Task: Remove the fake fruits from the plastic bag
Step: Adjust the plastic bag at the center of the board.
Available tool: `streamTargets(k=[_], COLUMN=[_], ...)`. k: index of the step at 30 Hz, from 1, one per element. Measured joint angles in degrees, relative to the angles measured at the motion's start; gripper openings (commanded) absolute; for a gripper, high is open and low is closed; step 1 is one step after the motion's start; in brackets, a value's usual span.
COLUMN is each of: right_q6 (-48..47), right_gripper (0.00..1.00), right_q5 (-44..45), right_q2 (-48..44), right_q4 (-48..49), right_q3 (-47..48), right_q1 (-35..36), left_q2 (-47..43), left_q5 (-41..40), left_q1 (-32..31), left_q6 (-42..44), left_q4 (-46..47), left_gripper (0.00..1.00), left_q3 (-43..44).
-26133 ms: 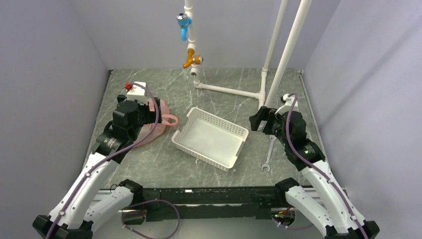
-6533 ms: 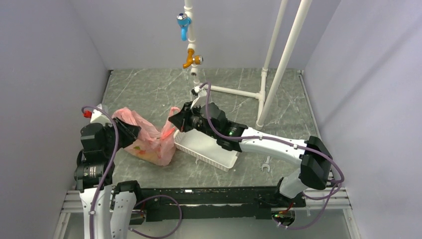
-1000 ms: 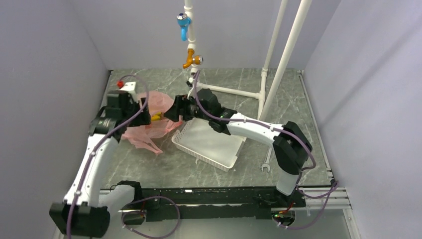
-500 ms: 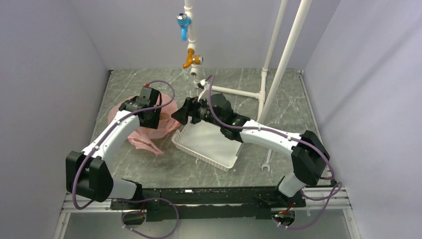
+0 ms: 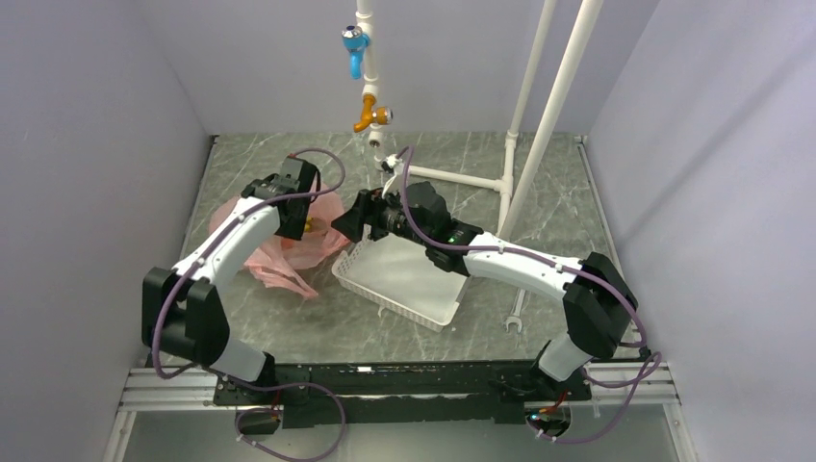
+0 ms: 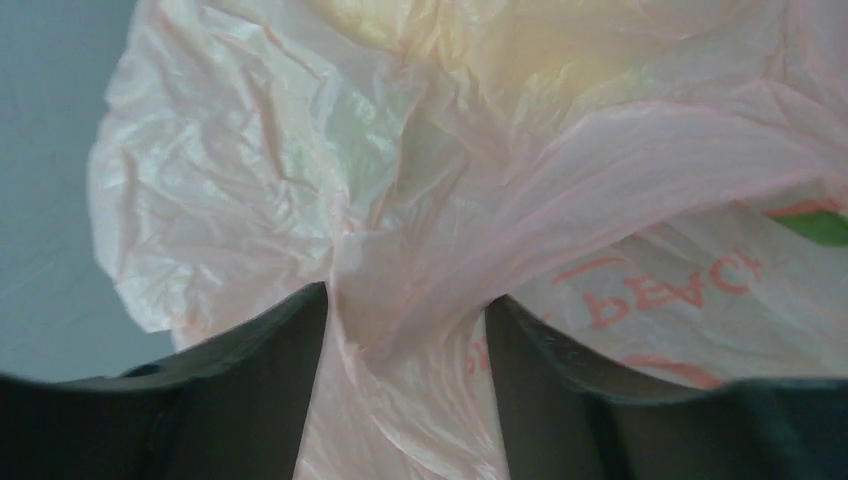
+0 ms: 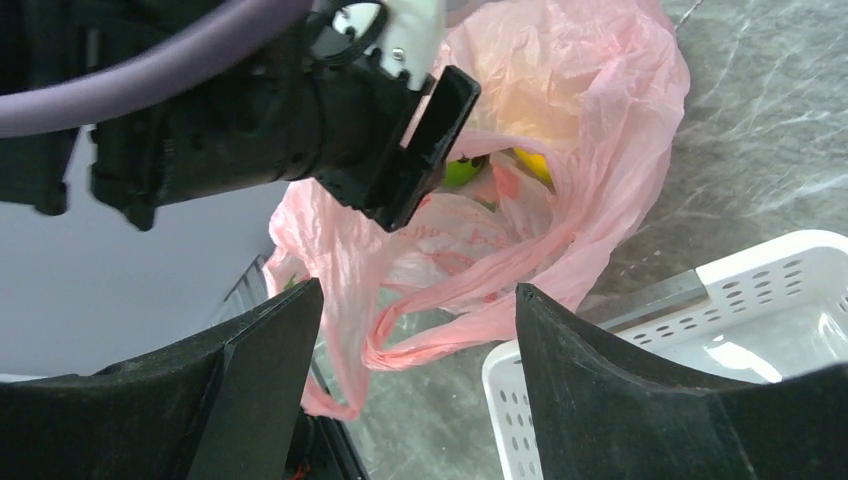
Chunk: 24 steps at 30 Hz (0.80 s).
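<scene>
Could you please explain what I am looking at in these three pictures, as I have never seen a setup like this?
These are two robot arms bolted to a grey marbled table. The wide picture looks down from above; the other two come from cameras on each wrist. On the table lie a thin translucent pink plastic bag, a white slotted plastic basket and a metal wrench. The left gripper is closing on a bunch of the bag's film. The right gripper is open, facing the bag's mouth, where a green fake fruit and a yellow fake fruit show.
</scene>
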Motion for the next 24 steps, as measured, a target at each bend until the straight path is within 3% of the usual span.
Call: streamTargets(k=[1,2,3,4,9,15,21,24], right_q6=[-0.15,-0.37,-0.63,-1.22,-4.57,-5.53,-6.84,-8.24], right_gripper=[0.74,0.74,0.74,0.74,0.69,0.59,0.41,0.4], right_q5=[0.07,0.04,-0.07,-0.22,-1.42,-4.28,-4.66,-2.29], right_q2=[0.0,0.0,0.0,0.0,0.37,2.6,9.62,13.66], right_q4=[0.0,0.02,0.07,0.13,0.17,2.78,2.86,1.03], right_q3=[0.0,0.0,0.0,0.0,0.85,2.89,7.17,10.45], right_q1=[0.02,0.15,0.31,0.5,3.23,6.62,7.63,8.28], left_q2=[1.31,2.6,3.41,3.98,0.76,-13.33,-22.53,-26.82], left_q5=[-0.07,-0.09,-0.07,0.04,2.67,14.8,20.11,21.03], left_q1=[0.0,0.0,0.02,0.13,1.44,9.07,9.07,9.07], left_q6=[-0.09,-0.15,-0.33,0.24,0.24,1.2,1.4,1.29], left_q4=[-0.24,-0.48,-0.63,-0.87,-0.68,0.7,0.72,1.22], left_gripper=[0.44,0.21,0.08,0.05,0.01,0.0,0.0,0.0], left_q3=[0.61,1.05,1.18,1.16,0.44,-1.42,-2.19,-4.9])
